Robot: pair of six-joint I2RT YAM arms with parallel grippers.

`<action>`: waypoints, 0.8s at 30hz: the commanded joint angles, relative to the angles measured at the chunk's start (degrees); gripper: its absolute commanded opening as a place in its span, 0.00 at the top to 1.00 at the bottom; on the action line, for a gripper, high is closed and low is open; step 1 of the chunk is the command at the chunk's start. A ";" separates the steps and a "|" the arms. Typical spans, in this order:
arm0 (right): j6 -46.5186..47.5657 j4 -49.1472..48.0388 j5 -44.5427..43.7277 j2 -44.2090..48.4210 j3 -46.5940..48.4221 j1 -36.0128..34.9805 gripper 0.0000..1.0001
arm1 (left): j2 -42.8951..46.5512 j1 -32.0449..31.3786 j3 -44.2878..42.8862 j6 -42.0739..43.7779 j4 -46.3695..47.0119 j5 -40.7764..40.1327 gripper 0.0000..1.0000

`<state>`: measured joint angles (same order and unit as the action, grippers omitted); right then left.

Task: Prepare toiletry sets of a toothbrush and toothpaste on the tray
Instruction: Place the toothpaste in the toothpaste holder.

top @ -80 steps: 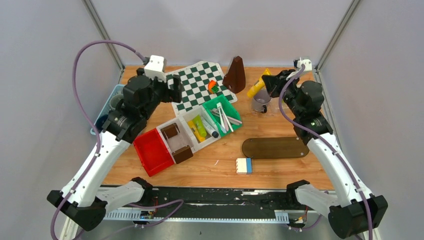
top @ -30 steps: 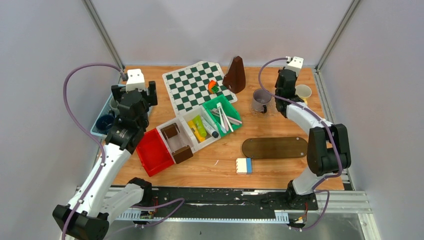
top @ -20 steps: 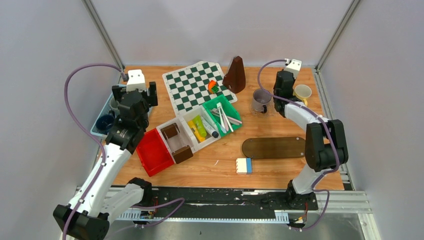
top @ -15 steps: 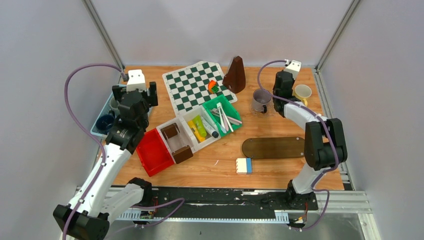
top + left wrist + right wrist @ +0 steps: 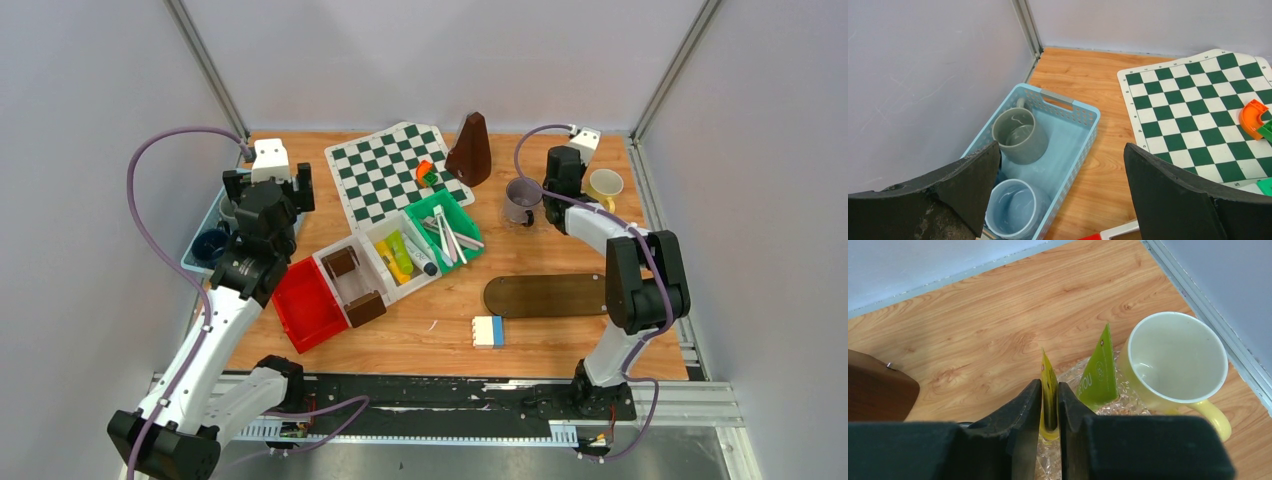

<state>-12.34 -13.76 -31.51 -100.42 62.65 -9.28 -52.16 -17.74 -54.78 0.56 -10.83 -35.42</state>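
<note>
My right gripper [image 5: 1049,390] is shut on a yellow tube [image 5: 1048,371], held low between the grey mug [image 5: 520,200] and the pale yellow mug [image 5: 1175,357]. A green tube [image 5: 1098,372] leans against the pale yellow mug on crinkled clear wrap. In the top view the right gripper [image 5: 556,190] sits at the back right. My left gripper [image 5: 1060,150] is open and empty above a light blue basket [image 5: 1083,107] holding a grey-green mug [image 5: 1019,135] and a light blue mug [image 5: 1015,207]. A dark blue mug [image 5: 211,243] is also in it. Whitish toothbrushes [image 5: 448,235] lie in a green bin. The brown oval tray [image 5: 548,295] is bare.
A white bin holds more tubes [image 5: 398,252] and brown blocks [image 5: 350,275], next to a red bin [image 5: 305,300]. A chessboard [image 5: 395,170] and a brown pyramid [image 5: 470,150] are at the back. A white and blue block [image 5: 488,330] lies near the front.
The left arm swung left from the chessboard to the basket. The right arm folded back and carried the yellow tube from beside the grey mug towards the pale yellow mug.
</note>
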 commanded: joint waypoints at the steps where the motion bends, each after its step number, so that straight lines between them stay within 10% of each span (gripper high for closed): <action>1: -2.24 -0.57 -0.93 0.08 1.37 0.23 0.76 | 0.66 0.67 0.12 0.31 2.46 0.25 0.00; 24: -5.24 22.06 17.86 23.83 8.68 -0.45 0.14 | 0.12 3.67 -0.30 -0.24 1.65 1.99 0.00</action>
<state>-16.43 1.83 -19.22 -83.81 67.75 -9.52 -52.16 -14.74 -54.78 0.43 -10.85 -33.61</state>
